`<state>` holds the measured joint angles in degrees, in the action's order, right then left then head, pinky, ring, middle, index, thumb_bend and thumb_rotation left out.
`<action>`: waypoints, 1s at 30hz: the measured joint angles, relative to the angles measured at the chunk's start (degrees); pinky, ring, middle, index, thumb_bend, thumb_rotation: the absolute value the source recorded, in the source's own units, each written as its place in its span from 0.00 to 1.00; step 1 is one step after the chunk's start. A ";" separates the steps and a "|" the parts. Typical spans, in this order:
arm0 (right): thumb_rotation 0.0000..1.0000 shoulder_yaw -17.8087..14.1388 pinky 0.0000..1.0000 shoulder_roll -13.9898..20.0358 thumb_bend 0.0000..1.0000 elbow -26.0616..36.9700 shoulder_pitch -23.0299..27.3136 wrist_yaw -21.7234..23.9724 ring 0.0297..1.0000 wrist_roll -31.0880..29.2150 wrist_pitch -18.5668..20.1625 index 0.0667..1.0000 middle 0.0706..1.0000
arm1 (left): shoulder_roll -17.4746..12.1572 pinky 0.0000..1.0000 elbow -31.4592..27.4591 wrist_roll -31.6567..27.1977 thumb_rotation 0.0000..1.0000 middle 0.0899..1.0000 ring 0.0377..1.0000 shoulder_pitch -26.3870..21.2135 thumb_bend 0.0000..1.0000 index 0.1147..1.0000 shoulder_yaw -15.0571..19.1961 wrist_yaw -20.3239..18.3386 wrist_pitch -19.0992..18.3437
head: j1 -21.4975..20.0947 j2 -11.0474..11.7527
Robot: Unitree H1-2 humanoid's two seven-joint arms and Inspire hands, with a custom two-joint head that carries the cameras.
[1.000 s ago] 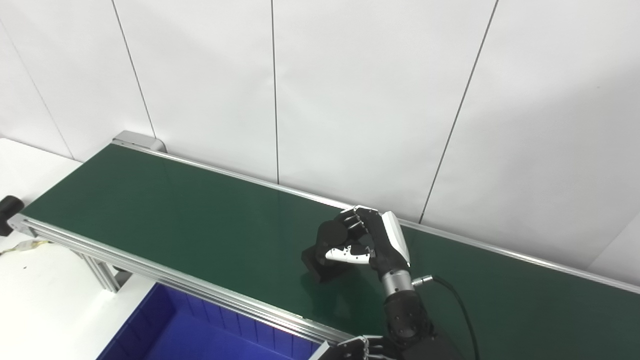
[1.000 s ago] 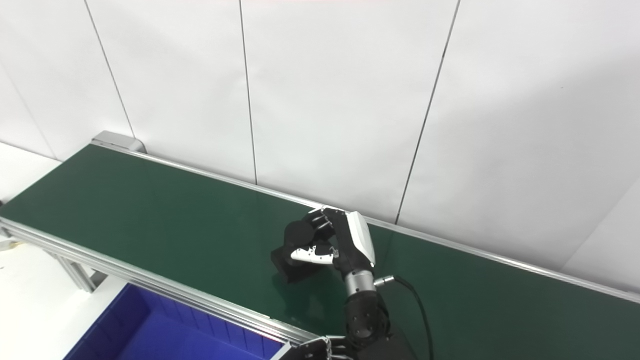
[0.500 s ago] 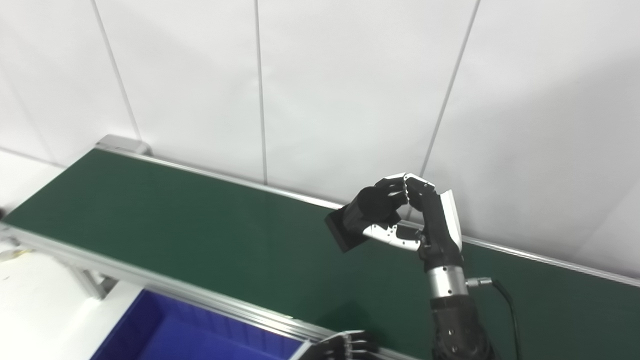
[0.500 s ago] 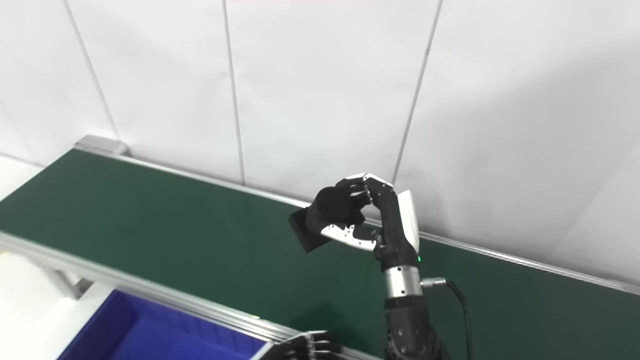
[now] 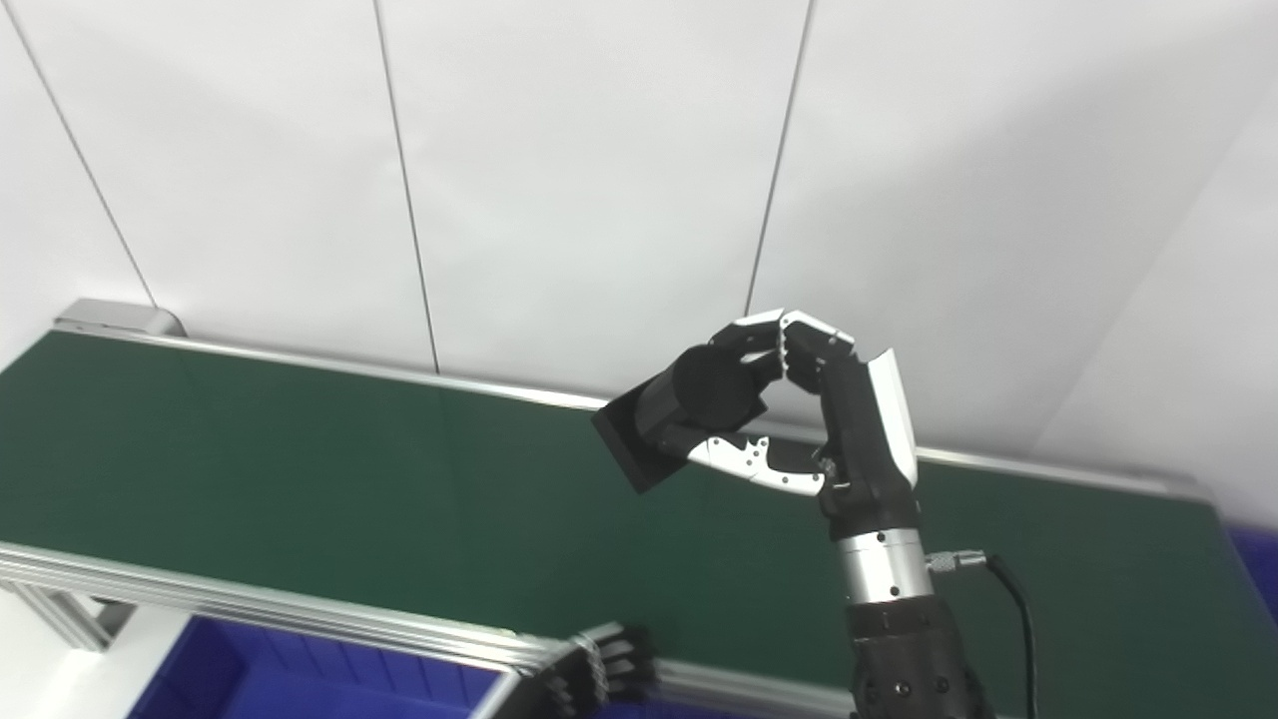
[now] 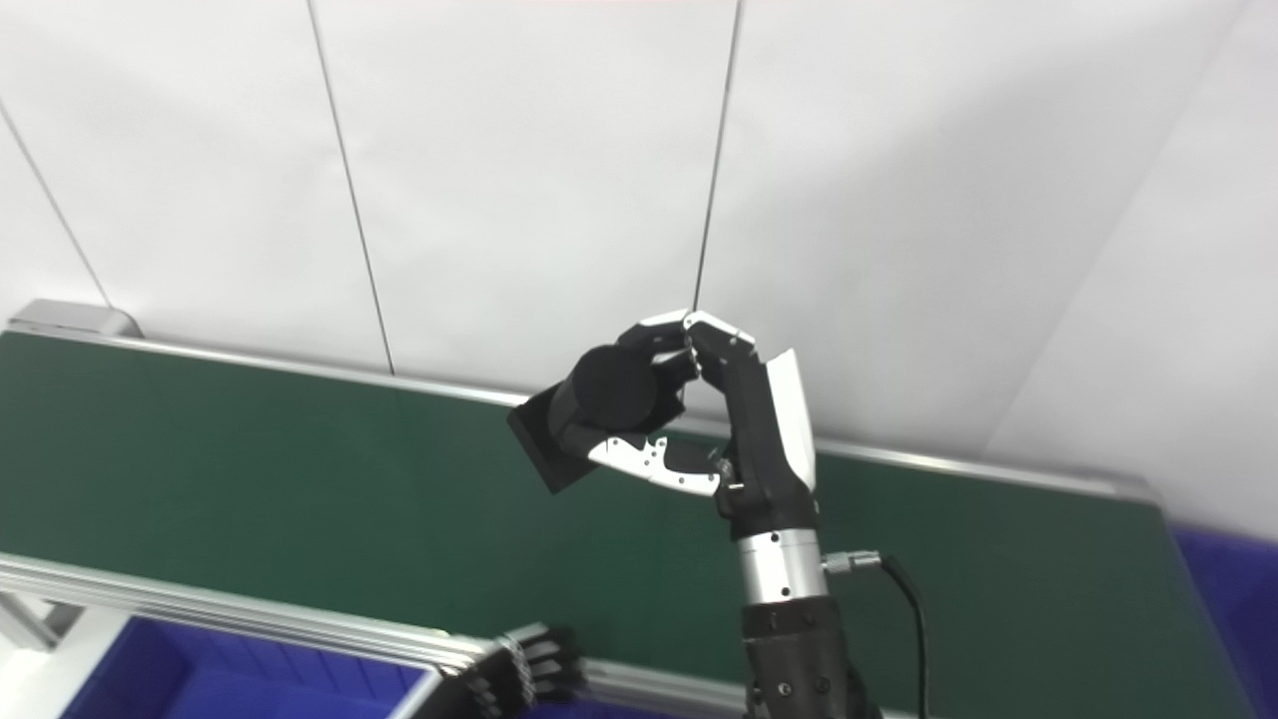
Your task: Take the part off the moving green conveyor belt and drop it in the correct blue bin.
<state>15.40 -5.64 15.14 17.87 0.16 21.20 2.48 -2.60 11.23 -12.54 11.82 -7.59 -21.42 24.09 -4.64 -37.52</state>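
A dark green conveyor belt (image 5: 300, 489) with aluminium side rails runs along a white panelled wall (image 5: 579, 150). The right hand (image 5: 799, 419) is raised above the belt, its fingers wrapped around the black part (image 5: 679, 409). A blue bin (image 5: 250, 679) sits below the near rail, beside the blurred left hand (image 5: 599, 669), whose grip cannot be told.

A white wall (image 5: 559, 170) of flat panels stands behind everything and fills the upper part of both views. Thin dark seams (image 5: 407, 190) run down the wall, each a little slanted. At the lower left corner, far below the wall, a small piece of white surface (image 5: 40, 689) shows.
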 measured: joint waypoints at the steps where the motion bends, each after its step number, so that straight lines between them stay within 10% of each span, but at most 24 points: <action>1: 0.00 -0.01 0.37 0.00 0.52 1.51 -1.03 0.12 0.41 0.09 0.72 0.47 0.47 | -0.32 0.75 -0.26 -0.60 0.23 0.78 0.77 0.05 0.89 0.81 0.03 -0.04 -0.06 | -1.32 -0.88; 17: 0.00 -6.29 0.38 0.07 0.52 20.55 -18.39 -0.10 0.41 3.05 5.88 0.46 0.47 | -5.40 0.74 -3.38 -8.10 0.25 0.77 0.75 -0.35 0.91 0.79 2.34 -3.02 -2.86 | -11.27 -7.74; 30: 0.00 -9.57 0.36 0.34 0.52 18.97 -32.63 -5.37 0.40 4.73 3.65 0.47 0.47 | -6.92 0.75 -8.46 -9.48 0.24 0.77 0.76 0.13 0.91 0.79 3.14 -3.85 -7.58 | -13.64 -10.90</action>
<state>5.83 -5.30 34.11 -14.76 -5.21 25.94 6.13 -9.52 2.77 -22.02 11.95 -4.46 -25.27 16.51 -18.28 -48.42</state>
